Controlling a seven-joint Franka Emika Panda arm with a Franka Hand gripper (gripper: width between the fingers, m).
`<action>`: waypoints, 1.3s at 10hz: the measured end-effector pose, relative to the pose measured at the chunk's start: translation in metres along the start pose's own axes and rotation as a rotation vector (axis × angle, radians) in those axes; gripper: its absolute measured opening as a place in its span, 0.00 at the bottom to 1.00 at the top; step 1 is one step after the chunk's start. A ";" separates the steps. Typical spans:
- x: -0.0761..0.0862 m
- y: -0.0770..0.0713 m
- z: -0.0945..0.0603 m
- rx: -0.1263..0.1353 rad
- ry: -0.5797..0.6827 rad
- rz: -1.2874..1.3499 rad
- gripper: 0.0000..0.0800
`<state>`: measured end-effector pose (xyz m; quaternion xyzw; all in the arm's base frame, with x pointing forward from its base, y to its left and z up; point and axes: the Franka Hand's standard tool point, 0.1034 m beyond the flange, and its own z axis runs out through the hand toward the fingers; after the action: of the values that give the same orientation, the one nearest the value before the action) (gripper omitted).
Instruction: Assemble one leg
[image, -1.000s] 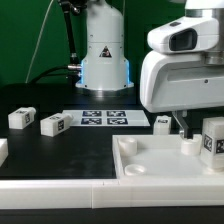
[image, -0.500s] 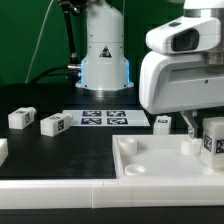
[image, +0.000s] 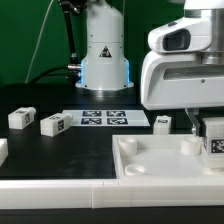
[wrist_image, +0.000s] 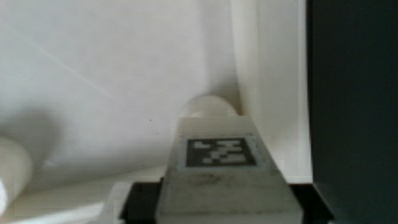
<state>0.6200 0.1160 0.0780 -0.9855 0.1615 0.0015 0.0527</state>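
My gripper (image: 209, 132) is shut on one leg (image: 213, 141), a small white block with a black-and-white tag, and holds it upright over the near right corner of the large white tray-like piece (image: 150, 163). In the wrist view the leg (wrist_image: 222, 150) sits between my dark fingers (wrist_image: 150, 203), its tip pointing at the tray's inner corner (wrist_image: 214, 85). Three more legs lie on the black table: two at the exterior view's left (image: 22, 117) (image: 54, 124) and one just behind the tray (image: 163, 121).
The marker board (image: 105, 118) lies flat in front of the robot base (image: 105, 60). A white part (image: 2, 150) shows at the left edge. A round post (image: 189, 144) stands in the tray near the held leg.
My gripper has closed on the leg. The other legs have not moved.
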 end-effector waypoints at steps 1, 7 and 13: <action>-0.001 0.000 0.000 0.009 0.014 0.092 0.36; -0.001 -0.004 0.002 0.049 0.003 0.777 0.36; -0.002 -0.007 0.002 0.071 -0.031 1.270 0.36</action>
<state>0.6202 0.1235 0.0769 -0.6952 0.7136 0.0412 0.0765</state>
